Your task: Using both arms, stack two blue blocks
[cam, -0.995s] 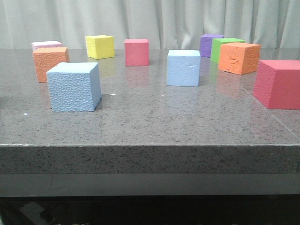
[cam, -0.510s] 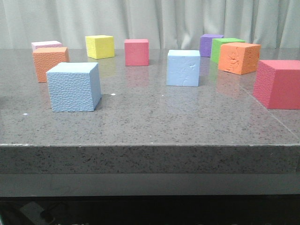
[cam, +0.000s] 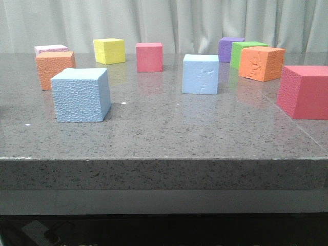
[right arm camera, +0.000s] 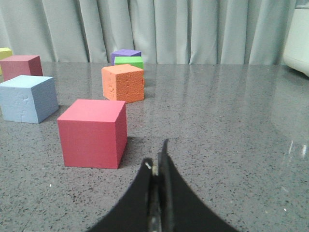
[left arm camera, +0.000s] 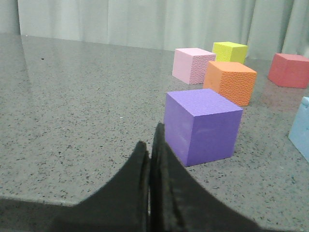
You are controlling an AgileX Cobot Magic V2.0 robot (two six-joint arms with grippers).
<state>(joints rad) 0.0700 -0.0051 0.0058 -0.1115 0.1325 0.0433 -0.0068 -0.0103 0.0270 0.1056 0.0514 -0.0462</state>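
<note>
My fingers [left arm camera: 145, 193] are showing near-black. At centre left of the front view, the pebbly blue block [cam: 81, 95] is showing light blue with a dimpled texture; the smoother blue block [cam: 200, 74] at centre is showing paler blue with small dents. The table [cam: 164, 138] is presenting speckled grey. Other cubes are showing orange [cam: 54, 68], yellow [cam: 109, 50], red [cam: 149, 56], purple [cam: 230, 48], green [cam: 245, 51] and pink [cam: 49, 49].

I can read no text, label, brand, number or sign in any of my views. The foam cubes show only plain or textured coloured faces, the speckled grey stone tabletop [cam: 169, 138] carries no markings, and the pale pleated curtain [cam: 179, 23] behind it is blank.
</note>
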